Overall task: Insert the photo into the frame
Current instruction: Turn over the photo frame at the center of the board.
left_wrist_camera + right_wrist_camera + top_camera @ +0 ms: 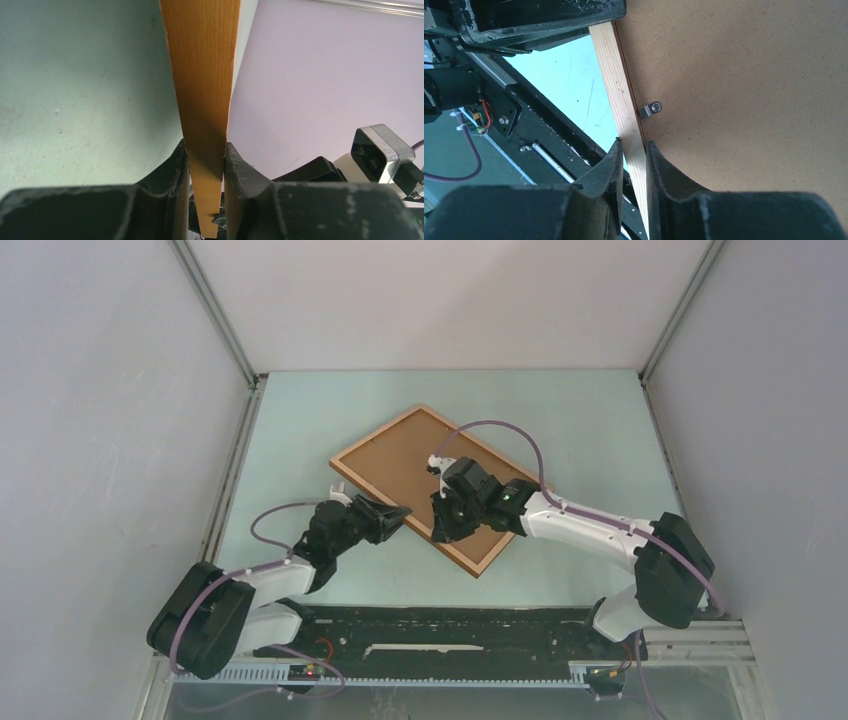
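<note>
Two claws are gripping the frame (400,455), back side up with its near edge raised off the table (570,420) — my left claw (395,517) is clamping its edge at 8 o'clock, my right claw (447,525) at 6 o'clock — likely steadying it for opening; the photo is not showing.

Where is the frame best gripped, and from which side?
The thin wooden rail of the frame on its near long side, approached from the arms' side. The brown back panel is broad and flat, nothing to pinch; the rail is narrow enough, as the left claw and right claw show.
</note>
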Robot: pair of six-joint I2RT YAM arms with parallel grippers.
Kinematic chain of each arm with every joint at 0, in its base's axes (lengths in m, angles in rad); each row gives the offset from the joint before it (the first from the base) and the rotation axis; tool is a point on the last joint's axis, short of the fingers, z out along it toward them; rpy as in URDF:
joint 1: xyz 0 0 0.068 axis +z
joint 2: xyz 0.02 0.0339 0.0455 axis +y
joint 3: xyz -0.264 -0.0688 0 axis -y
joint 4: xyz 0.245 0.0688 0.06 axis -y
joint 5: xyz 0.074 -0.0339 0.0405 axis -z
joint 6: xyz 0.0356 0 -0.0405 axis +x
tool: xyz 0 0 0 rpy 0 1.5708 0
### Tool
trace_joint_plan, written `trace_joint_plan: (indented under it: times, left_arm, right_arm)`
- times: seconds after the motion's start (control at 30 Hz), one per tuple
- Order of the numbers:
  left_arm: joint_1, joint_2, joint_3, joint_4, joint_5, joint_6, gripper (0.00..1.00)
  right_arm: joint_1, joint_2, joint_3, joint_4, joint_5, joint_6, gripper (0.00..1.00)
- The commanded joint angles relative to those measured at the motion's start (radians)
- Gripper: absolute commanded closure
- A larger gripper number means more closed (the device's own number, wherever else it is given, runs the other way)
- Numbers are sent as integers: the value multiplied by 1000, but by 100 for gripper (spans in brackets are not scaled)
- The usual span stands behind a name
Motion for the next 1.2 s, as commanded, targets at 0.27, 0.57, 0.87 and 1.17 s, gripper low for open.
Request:
trace_joint_plan:
  times: [0.27,0.57,0.87,1.17]
  left_arm:
    - [78,-349,231,-632,-23,291,100]
    - [256,-553,333,-909,92,291,100]
    - [257,-551,444,-950,114,294,100]
    - [255,-516,522,-977,114,274,100]
  right_arm:
    - [62,-224,-4,-12,167,-127,45]
    - [187,-600,-259,277,172,-509,21]
    - [281,-678,-426,375,164,-739,17]
    - [462,-706,-554,520,335,-889,9]
